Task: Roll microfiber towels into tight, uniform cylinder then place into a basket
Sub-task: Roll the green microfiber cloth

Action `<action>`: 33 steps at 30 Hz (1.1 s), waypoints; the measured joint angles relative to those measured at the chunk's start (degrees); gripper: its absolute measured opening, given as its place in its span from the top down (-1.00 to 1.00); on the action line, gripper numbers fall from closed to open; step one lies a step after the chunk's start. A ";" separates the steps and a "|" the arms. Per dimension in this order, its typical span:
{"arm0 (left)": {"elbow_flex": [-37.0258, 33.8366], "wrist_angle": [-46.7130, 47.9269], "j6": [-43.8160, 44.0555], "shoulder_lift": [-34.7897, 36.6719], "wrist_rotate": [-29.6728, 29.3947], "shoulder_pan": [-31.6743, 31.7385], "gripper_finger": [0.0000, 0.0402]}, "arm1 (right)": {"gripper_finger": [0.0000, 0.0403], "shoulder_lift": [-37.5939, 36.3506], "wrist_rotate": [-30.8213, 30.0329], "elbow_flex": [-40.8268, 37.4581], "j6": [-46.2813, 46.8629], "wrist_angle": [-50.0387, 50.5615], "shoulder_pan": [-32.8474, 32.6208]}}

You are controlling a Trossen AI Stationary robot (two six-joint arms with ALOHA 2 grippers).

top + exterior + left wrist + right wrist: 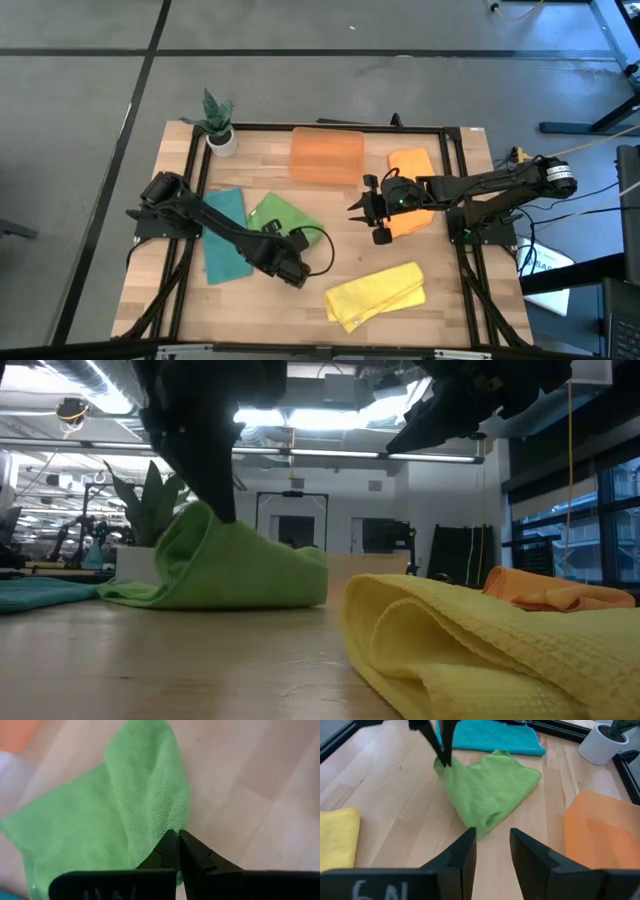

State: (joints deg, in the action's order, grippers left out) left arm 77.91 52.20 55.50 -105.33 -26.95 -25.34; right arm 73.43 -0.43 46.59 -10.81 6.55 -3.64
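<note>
Only "6N" on right end effector [491, 851]

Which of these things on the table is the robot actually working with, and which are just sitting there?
In the job: green towel, pinched by left gripper; teal towel; yellow towel; orange towel; basket.
Just there: potted plant.

The worktop [330, 265] was pale wood in planks, smooth with a soft sheen. At centre frame the green towel [283, 217] was matt cloth with a fine waffle weave, as was the yellow towel [378, 293] at lower right. The basket [326, 155], upper centre, looked like translucent orange plastic. The left gripper [178, 851] had matt black plastic-looking fingers.
</note>
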 joint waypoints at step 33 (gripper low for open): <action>-11.89 -2.07 20.59 0.72 5.06 1.49 0.99 | 0.41 0.00 0.00 0.00 -0.09 0.07 0.02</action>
State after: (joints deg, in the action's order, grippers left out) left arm 66.02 50.13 76.09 -104.62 -21.89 -23.85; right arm 73.43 -0.43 46.59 -10.90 6.61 -3.62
